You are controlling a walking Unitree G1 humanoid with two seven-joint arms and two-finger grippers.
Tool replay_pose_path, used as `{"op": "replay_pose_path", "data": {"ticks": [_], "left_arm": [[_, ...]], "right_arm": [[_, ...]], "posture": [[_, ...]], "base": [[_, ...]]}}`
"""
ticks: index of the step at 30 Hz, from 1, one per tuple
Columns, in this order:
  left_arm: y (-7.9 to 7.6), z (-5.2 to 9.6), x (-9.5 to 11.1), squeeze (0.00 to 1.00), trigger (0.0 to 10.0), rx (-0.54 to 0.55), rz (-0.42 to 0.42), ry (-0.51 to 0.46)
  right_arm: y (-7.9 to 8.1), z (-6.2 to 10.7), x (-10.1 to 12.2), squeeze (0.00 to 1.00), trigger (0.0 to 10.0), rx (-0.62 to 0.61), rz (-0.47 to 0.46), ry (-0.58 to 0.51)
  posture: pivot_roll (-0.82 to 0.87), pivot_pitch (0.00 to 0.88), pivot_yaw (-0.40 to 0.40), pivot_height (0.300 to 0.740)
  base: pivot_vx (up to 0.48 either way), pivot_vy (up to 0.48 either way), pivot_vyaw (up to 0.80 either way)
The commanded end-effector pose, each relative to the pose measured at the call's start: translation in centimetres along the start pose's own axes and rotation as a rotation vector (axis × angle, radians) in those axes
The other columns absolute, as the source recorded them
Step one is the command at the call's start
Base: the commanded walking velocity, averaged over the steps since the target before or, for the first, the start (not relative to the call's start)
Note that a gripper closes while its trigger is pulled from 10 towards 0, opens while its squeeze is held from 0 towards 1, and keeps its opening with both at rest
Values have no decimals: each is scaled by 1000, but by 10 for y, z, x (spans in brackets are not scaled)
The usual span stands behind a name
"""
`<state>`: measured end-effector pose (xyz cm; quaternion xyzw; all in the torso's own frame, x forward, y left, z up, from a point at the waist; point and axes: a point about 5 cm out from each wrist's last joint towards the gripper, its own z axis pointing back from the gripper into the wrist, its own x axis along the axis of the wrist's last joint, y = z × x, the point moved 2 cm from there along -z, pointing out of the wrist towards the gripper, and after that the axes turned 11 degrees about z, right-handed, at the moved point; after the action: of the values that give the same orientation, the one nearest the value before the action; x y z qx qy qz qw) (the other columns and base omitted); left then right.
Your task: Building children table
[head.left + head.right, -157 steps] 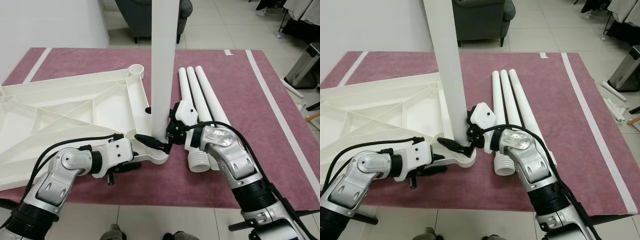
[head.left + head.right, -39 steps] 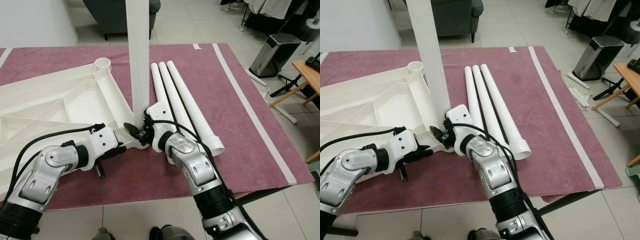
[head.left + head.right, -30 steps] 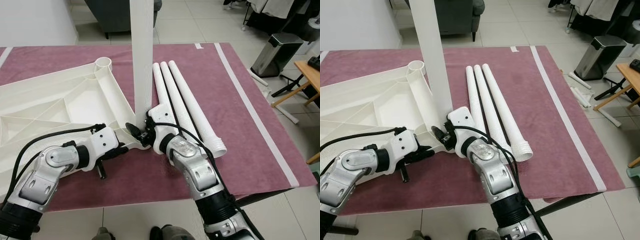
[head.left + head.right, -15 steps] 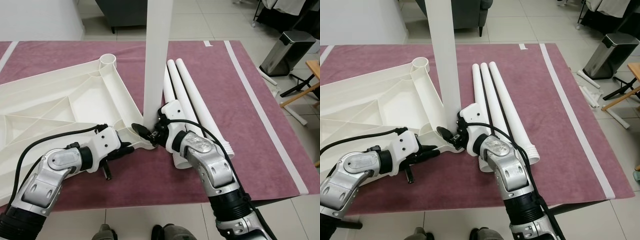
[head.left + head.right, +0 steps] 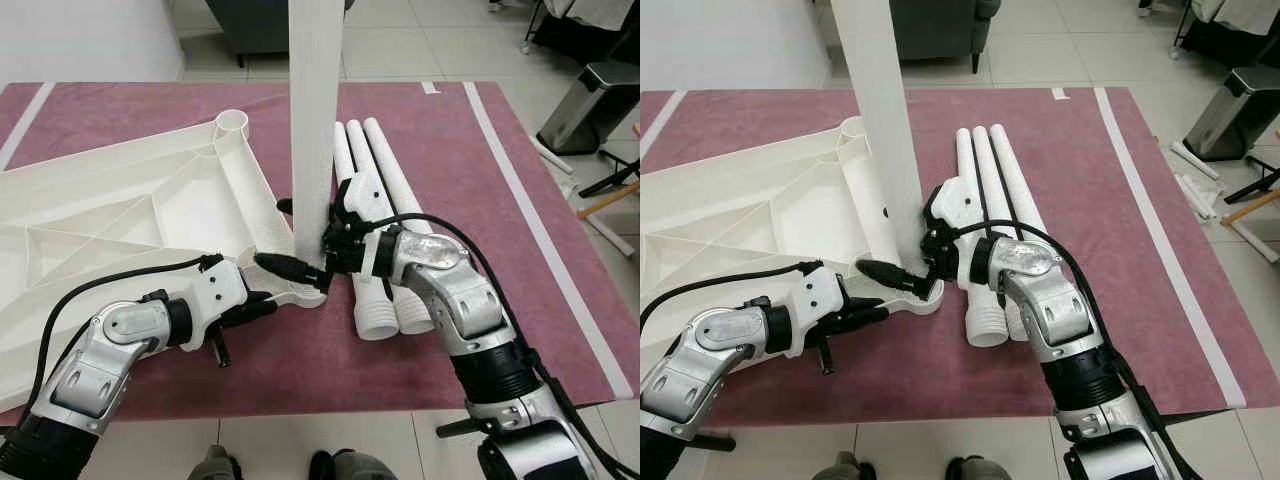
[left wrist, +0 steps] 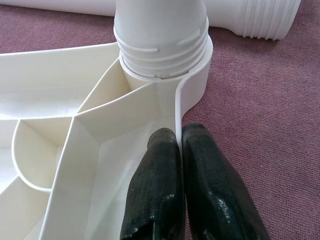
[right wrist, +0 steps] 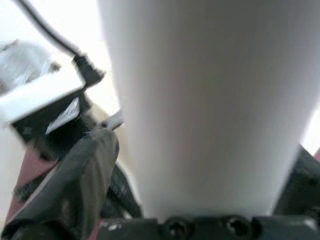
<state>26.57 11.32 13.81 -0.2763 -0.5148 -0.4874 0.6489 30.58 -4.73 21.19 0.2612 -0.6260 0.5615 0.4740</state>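
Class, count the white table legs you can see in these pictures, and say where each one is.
4. One upright leg stands in the corner socket of the tabletop, held by the right pincer. Three loose legs lie side by side on the rug to its right.

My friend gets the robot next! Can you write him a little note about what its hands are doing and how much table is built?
Left gripper: jaws pinched on the tabletop rim beside the near corner socket.
Right gripper: jaws around the upright leg near its base.
Done: that leg stands in the socket, thread rings visible above it, so maybe not fully tight.
Left: three spare legs lie on the rug; far socket is empty.
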Motion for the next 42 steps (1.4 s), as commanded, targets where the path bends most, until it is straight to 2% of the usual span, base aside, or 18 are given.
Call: {"op": "replay_pose_path", "data": {"ticks": [1, 8, 9, 10, 11, 12, 18, 23, 27, 29, 31, 32, 33, 34, 35, 37, 39, 42], "left_arm": [[-18, -8, -8, 0, 0, -112, 52, -35], [-18, -7, -7, 0, 0, -115, 45, -36], [-17, -7, -6, 0, 0, -114, 44, -37], [-17, -7, -6, 0, 0, -113, 44, -38], [-17, -7, -6, 0, 0, -112, 44, -38], [-17, -6, -6, 0, 0, -111, 45, -37], [-18, -5, -6, 0, 0, -111, 47, -37], [-19, -5, -6, 0, 0, -115, 48, -39], [-19, -6, -5, 0, 0, -116, 50, -44], [-19, -6, -5, 0, 0, -116, 50, -44], [-20, -5, -4, 0, 0, -117, 54, -50], [-20, -5, -4, 0, 0, -117, 54, -50], [-20, -5, -4, 0, 0, -118, 55, -52], [-20, -5, -4, 0, 0, -118, 55, -52], [-21, -4, -3, 0, 0, -124, 56, -57], [-21, -4, -3, 0, 0, -124, 56, -57], [-21, -5, 0, 0, 0, -136, 56, -63], [-21, -5, 0, 0, 0, -143, 54, -64]], "right_arm": [[-2, -6, 2, 0, 10000, 68, 41, 0], [-13, -9, -10, 0, 10000, 142, 48, 54], [-14, -9, -14, 0, 8588, 150, 44, 65], [-15, -9, -17, 0, 8588, 153, 42, 71], [-15, -9, -21, 0, 1059, 152, 34, 85], [-15, -9, -25, 0, 0, 154, 27, 93], [-16, -10, -34, 0, 0, 120, -14, 112], [-16, -13, -45, 0, 0, 24, -69, 142], [-12, -14, -67, 0, 0, -185, -138, 267], [-12, -14, -67, 0, 0, -185, -138, 267], [-2, -14, -85, 0, 0, -427, -249, 398], [-2, -14, -85, 0, 0, -427, -249, 398], [3, -11, -91, 0, 0, -535, -306, 452], [3, -11, -91, 0, 0, -535, -306, 452], [9, -10, -95, 0, 0, -627, -359, 494], [9, -10, -95, 0, 0, -627, -359, 494], [20, -10, -95, 0, 0, -721, -451, 535], [23, -16, -88, 0, 0, -717, -433, 515]], "posture": [[88, 129, -11, 740], [102, 127, -15, 740], [104, 128, -14, 740], [104, 128, -14, 740], [104, 128, -14, 740], [105, 129, -13, 740], [103, 134, -9, 740], [101, 138, -8, 740], [97, 144, -13, 740], [97, 144, -13, 740], [92, 150, -13, 740], [92, 150, -13, 740], [91, 152, -11, 740], [91, 152, -11, 740], [88, 154, -7, 740], [88, 154, -7, 740], [84, 155, -2, 740], [85, 155, -2, 740]], "base": [[0, 0, 0], [0, 0, 0], [0, 0, 0], [0, 0, 0], [0, 0, 0], [0, 0, 0], [0, 0, 0], [0, 0, 0], [0, 0, 0], [0, 0, 0], [0, 0, 0], [0, 0, 0], [0, 0, 0], [0, 0, 0], [0, 0, 0], [0, 0, 0], [0, 0, 0], [0, 0, 0]]}}
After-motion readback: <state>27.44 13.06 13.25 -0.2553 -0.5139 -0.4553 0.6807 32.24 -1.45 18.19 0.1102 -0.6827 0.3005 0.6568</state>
